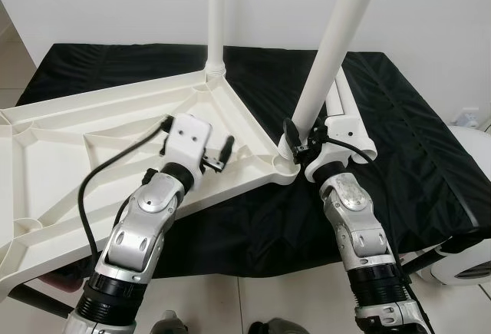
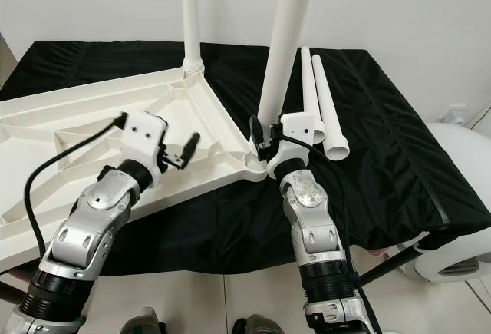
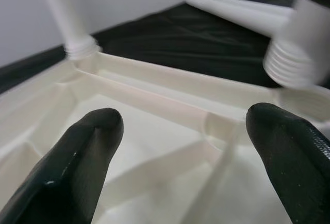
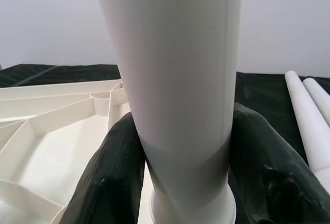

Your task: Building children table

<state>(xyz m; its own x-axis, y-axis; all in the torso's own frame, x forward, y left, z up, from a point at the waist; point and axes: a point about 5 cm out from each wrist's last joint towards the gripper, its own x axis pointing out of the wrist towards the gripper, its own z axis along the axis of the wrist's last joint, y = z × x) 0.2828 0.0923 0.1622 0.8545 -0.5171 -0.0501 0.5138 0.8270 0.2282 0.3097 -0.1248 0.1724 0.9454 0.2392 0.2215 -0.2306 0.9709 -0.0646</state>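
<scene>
- The white plastic tabletop [image 1: 115,130] lies upside down on a surface covered with black cloth [image 1: 399,127], its ribbed underside facing up; raised ribs divide it into triangular and four-sided cells.
- Its near edge and left part overhang the cloth-covered surface, out over the pale tiled floor [image 1: 284,303].
- One white leg [image 1: 217,19] stands upright in the socket at the tabletop's far corner, with a ridged collar at its foot.
- A second white leg [image 1: 334,46] is held at the near corner socket, not yet seated in it, leaning slightly to the right as it rises out of the picture.
- The right gripper [image 2: 265,136] is clamped on this second leg just above the socket; in the right wrist view both black fingers [image 4: 111,177] press against the tube's sides.
- The left gripper [image 1: 217,155] hovers over the tabletop's underside, near the rim that runs between the two corners, holding nothing; its fingers [image 3: 77,167] are spread wide apart with the ribs visible between them.
- Two spare legs [image 2: 322,100] lie side by side on the cloth just to the right of the held leg, their wide ends toward the robot.
- To the right of the spare legs the cloth is bare up to its edge; a white round appliance [image 1: 468,253] sits beyond that edge on the floor.
- A white wall [image 1: 115,4] stands close behind the far edge.
</scene>
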